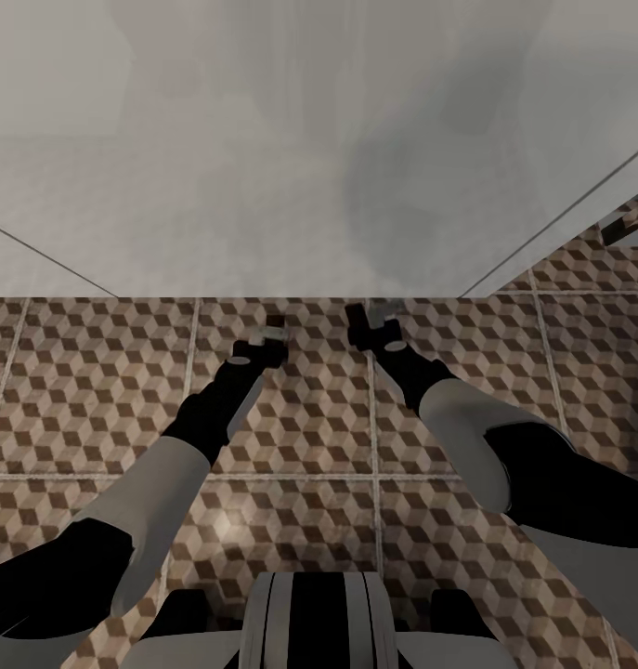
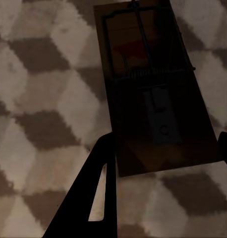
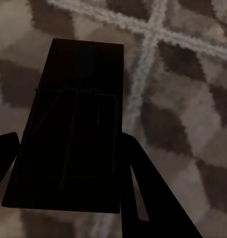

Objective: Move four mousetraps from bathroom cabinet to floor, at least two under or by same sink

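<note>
Both arms reach forward and low over the bathroom floor (image 1: 96, 390) with its brown cube tiles. My left gripper (image 1: 266, 342) is shut on a mousetrap (image 1: 275, 322). The left wrist view shows that mousetrap (image 2: 143, 59) as a tan board with dark wire and a red mark, held by its long edges in the gripper (image 2: 168, 144). My right gripper (image 1: 372, 327) is shut on a second mousetrap (image 1: 358, 314). In the right wrist view this trap (image 3: 84, 74) is in deep shadow in the gripper (image 3: 69, 144), close above a grout cross (image 3: 153, 29). The cabinet is out of view.
A pale grey-white surface (image 1: 263, 186) rises just beyond the grippers, where the tiles end. A thin dark edge (image 1: 560, 218) runs diagonally at the right, with a small brown object (image 1: 625, 223) past it. My base (image 1: 319, 623) is at the bottom of the head view.
</note>
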You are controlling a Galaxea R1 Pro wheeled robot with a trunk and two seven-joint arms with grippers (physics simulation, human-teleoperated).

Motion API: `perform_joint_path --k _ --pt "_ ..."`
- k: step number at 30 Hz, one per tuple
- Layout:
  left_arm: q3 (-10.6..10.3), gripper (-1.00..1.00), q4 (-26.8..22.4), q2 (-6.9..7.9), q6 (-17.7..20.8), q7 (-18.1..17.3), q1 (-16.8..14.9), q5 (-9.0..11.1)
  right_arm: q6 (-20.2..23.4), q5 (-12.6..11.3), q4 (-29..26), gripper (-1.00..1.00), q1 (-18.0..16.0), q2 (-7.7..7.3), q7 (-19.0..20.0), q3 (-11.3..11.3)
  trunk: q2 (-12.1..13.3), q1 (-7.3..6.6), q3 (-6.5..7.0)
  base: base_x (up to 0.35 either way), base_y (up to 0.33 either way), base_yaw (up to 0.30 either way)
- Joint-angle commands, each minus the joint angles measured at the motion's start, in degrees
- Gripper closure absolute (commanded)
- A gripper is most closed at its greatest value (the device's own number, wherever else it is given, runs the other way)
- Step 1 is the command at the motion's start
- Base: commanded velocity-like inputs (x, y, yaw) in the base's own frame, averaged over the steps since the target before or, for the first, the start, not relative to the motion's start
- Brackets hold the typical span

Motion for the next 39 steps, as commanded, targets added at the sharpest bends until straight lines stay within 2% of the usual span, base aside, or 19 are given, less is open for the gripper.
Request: perform_joint_path --k 1,12,39 --pt "-0.25 1.00 -0.31 0.04 0.27 0.46 -0.02 0.47 -0.21 0.08 0.21 1.00 -0.04 0.00 -0.27 0.43 -0.01 -0.01 -0.03 0.000 0.000 0.000" --pt "-0.17 1.00 -3.58 0.04 0.41 0.46 -0.02 0.61 -0.57 0.18 1.15 1.00 -0.04 0.00 -0.33 0.43 -0.01 -0.01 -0.03 0.000 0.000 0.000" --pt "-0.22 1.00 -3.91 -0.05 0.41 0.46 -0.02 0.74 -0.51 0.19 2.49 1.00 -0.04 0.00 -0.40 0.37 -0.01 -0.01 -0.03 0.000 0.000 0.000"
